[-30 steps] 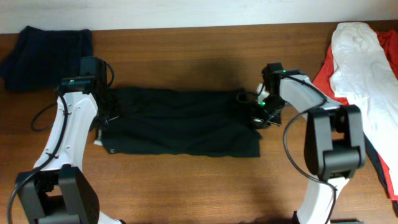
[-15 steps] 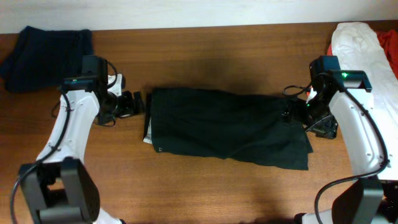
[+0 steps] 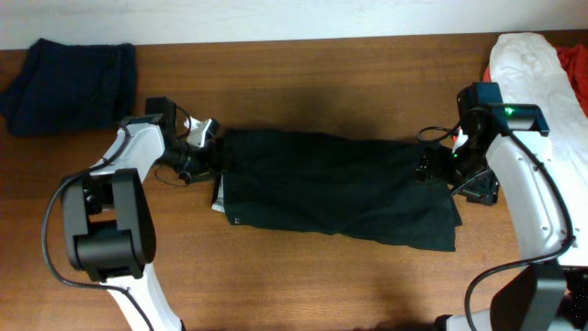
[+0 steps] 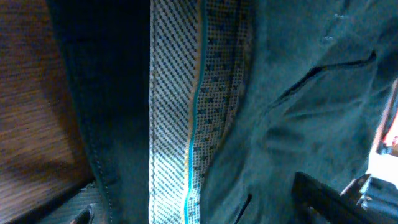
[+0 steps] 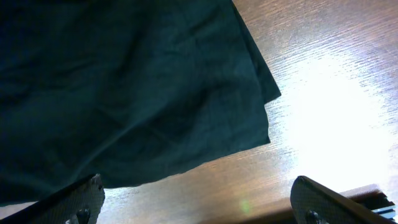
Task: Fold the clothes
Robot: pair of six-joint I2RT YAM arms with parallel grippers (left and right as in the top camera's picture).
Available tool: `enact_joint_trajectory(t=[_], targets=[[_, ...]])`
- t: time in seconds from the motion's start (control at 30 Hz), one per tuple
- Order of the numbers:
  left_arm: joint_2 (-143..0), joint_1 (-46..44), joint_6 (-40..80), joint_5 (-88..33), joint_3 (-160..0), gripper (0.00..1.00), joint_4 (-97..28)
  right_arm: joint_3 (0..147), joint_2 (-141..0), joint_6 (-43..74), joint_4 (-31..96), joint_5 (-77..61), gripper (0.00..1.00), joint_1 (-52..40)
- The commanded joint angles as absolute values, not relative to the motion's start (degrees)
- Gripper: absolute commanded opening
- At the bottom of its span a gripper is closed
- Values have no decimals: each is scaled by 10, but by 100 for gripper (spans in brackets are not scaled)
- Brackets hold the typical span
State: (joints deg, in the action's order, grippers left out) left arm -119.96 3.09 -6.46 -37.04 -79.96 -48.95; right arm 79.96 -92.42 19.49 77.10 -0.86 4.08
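The clothes [image 3: 340, 184] are one black wrinkled garment lying flat across the middle of the table. My left gripper [image 3: 204, 152] is at its left edge and stands open. In the left wrist view its fingers straddle the dark fabric [image 4: 298, 93] and a light patterned inner band [image 4: 193, 124], with the left gripper [image 4: 199, 211] wide apart over them. My right gripper [image 3: 430, 167] sits at the garment's right edge, open. In the right wrist view the right gripper [image 5: 199, 205] hangs over bare wood, with the garment's corner [image 5: 124, 81] just beyond its fingertips.
A folded navy garment [image 3: 73, 74] lies at the back left corner. A white garment [image 3: 537, 92] on a red one [image 3: 478, 106] fills the right side. Bare wooden table [image 3: 303, 285] runs along the front edge.
The garment slid to the right, then the right gripper let go and stayed by its right edge. My left gripper has since moved right onto the garment's left edge.
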Motion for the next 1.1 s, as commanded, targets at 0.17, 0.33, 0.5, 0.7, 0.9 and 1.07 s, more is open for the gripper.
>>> enact_joint_trajectory(t=[0.17,0.33,0.5,0.7,0.9,1.07], targets=[[-1247,19,14,-267,-798,1,-507,799,-922,198,762,-8,99,22],[-1229,39,69,-86,-969,1,-711,797,-923,198,745,-8,99,-36],[-1155,27,79,-44,-1125,0,-851,796,-925,244,694,-8,99,-90],[-1066,-45,44,-47,-1170,0,-907,796,-980,263,646,-15,99,-140],[-1077,-150,39,-84,-1170,1,-867,796,-1108,275,586,-51,99,-147],[-1126,-222,81,-97,-1170,2,-780,796,-1168,275,566,-56,98,-147]])
